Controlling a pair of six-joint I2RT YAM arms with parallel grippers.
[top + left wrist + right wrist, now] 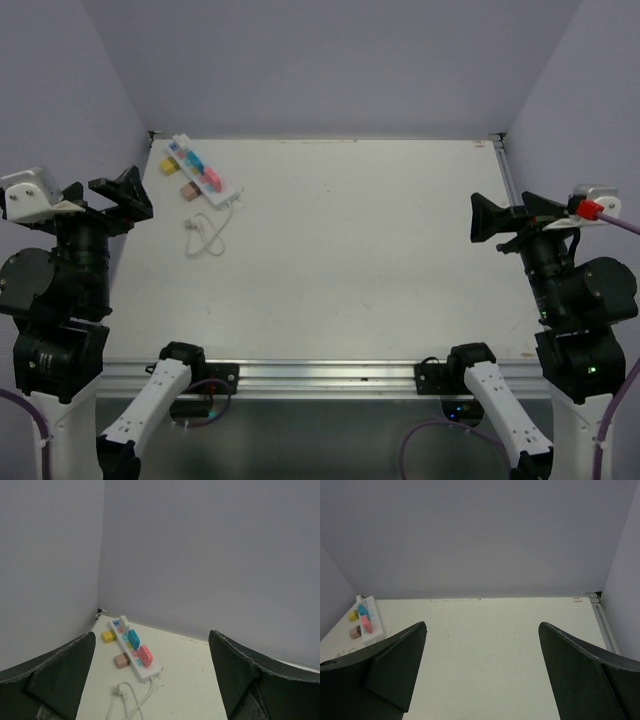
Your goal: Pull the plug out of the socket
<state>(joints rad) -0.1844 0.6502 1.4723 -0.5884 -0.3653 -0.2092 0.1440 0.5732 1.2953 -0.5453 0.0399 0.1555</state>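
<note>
Nothing is grasped yet: the left gripper and right gripper stand wide open and empty, so the left one must reach the far-left socket and its plugs.

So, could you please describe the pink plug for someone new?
At the white table's far left corner lies a long white power strip. Unlike its white plug and blue plug, the blocky pink plug sits nearest the looped white cord.

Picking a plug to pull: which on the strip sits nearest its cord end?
The pink plug, beside the cord exit; the blue plug sits mid-strip, the white plug farthest.
</note>
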